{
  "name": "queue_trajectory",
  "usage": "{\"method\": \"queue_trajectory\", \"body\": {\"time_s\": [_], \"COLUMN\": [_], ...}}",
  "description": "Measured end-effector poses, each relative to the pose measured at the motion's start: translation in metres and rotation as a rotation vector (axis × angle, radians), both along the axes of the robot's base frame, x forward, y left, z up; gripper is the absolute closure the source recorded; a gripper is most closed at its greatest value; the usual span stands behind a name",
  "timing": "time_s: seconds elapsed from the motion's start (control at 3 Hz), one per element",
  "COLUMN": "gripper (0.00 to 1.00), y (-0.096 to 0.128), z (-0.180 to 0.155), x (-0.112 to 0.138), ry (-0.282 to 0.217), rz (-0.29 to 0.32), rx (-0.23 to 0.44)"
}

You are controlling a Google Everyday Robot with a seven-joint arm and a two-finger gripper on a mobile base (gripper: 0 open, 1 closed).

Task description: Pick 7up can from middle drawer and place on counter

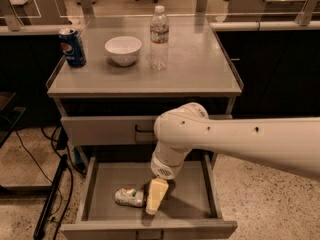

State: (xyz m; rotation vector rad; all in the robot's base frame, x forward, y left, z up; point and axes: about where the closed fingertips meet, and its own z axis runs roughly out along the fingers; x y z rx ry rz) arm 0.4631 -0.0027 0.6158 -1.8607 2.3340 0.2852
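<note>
Behind the cabinet runs a glass partition (125,4); on the tabletop (200,69) stand a Pepsi can (73,47) at the left rim, a white bowl (123,49) and a water bottle (159,30), with open room along the front and right; the middle drawer (195,194) is pulled out; the 7up can (129,196) lies on its side left of centre; my hand (156,196) hangs just right of it, open or closed I cannot tell; my arm (240,144) overhangs the drawer's right side.
</note>
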Motion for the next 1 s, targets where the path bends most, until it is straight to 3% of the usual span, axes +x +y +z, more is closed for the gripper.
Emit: {"method": "queue_trajectory", "body": {"time_s": [0.33, 1.0], "gripper": [0.0, 0.0], "y": [0.003, 0.031], "z": [-0.008, -0.073], "x": [-0.003, 0.005], "ry": [0.017, 0.085], "rz": [0.007, -0.02], "rx": [0.012, 0.008]}}
